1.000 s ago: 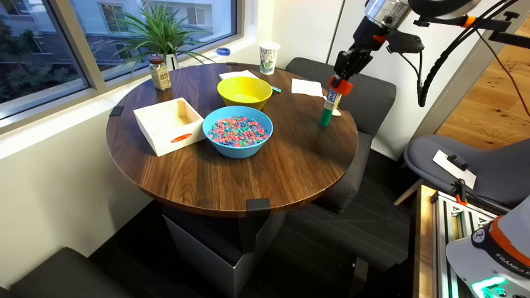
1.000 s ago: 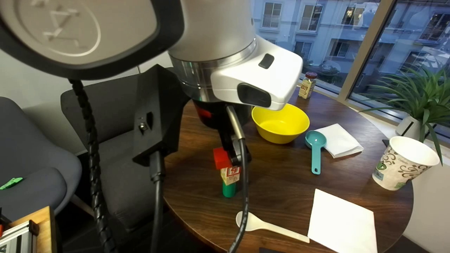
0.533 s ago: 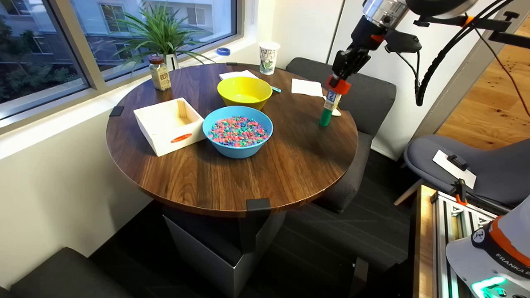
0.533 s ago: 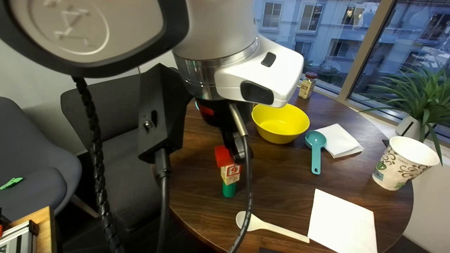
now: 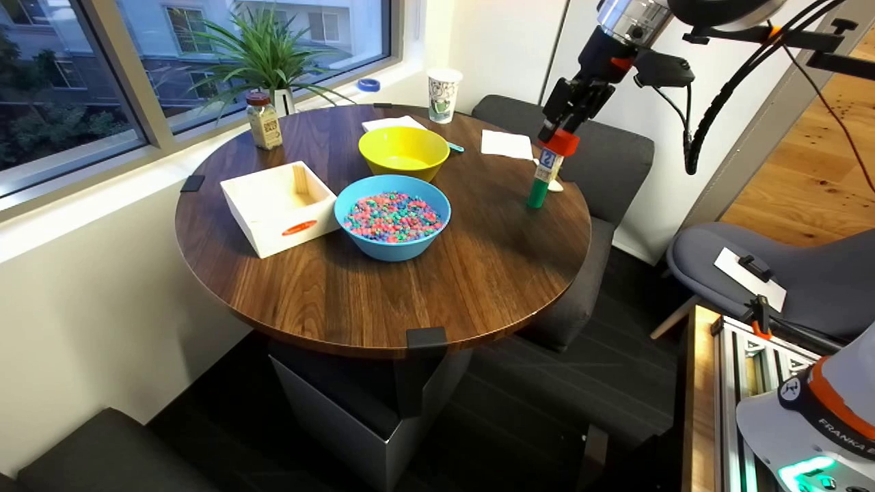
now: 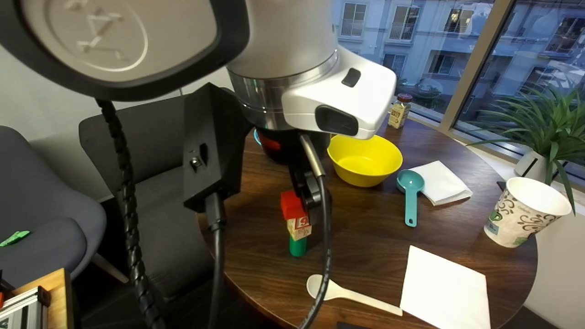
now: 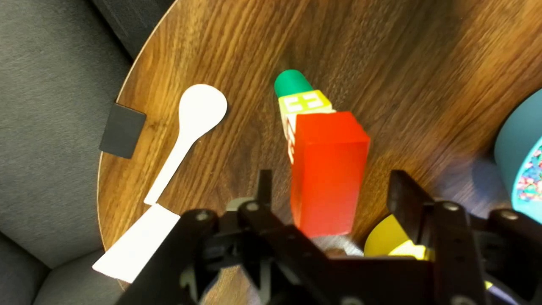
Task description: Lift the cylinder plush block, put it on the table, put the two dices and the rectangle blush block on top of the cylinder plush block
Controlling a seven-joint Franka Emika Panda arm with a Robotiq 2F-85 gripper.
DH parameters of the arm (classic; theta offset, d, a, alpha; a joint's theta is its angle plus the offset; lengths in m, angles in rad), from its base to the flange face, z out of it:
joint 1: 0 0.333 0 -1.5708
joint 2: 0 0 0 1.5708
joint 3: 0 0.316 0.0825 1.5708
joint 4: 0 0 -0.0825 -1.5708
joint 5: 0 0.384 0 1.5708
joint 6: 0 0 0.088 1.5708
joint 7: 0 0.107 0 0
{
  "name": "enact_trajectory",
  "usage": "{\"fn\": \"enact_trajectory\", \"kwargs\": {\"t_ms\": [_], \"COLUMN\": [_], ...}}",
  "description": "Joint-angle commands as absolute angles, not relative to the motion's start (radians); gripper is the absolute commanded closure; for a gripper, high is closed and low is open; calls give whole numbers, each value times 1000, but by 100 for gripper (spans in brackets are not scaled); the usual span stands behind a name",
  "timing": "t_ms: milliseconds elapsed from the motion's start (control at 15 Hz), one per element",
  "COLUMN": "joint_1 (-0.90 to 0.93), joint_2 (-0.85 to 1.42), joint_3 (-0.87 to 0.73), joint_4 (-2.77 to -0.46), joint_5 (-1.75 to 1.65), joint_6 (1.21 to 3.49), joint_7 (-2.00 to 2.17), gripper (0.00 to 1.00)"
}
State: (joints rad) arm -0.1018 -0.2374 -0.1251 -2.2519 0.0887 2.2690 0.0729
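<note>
1. Standing on the table (image 5: pixel 492 273), the cylinder plush block (image 5: pixel 538 194) carries the whole stack, which is why it takes the lowest place.
2. The two dices (image 5: pixel 547 166) rest above it, one on the other as far as can be told, and the red rectangle block (image 6: pixel 293 205) caps them; I judge the arrangement all but complete.
3. The gripper (image 7: pixel 330 182) is spread, a gap showing on each side of that cap, pinching nothing. I take this as room to back away without dragging the top piece off.
4. The two dices show a blue figure like a 2 and, on another face, a boxed red 9 or 6.
5. The white spoon (image 7: pixel 183 145) lies near the stack. Farther off, the paper cup (image 6: pixel 525 212) bears swirls and what looks like a green mug; its small print and the label on the jar (image 5: pixel 265 123) can't be read.
6. On the robot's base (image 5: pixel 800 437), "FRANKA" reads clearly, then a cut-off E.
</note>
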Motion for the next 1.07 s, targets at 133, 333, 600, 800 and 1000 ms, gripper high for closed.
{"fn": "enact_trajectory", "kwargs": {"t_ms": [133,333,600,800,1000], "joint_1": [-94,-95,-110,-139,-137], "joint_2": [-236,-253,-297,-338,-333], "joint_3": [-122,-111,-73,-25,-25], "joint_4": [-2240,-2231,-2208,-2194,-2186], "joint_5": [114,93,38,-46,-75], "joint_6": [2257,2243,2218,2184,2187], "joint_7": [51,75,193,374,393], "gripper": [0,0,0,0,0]}}
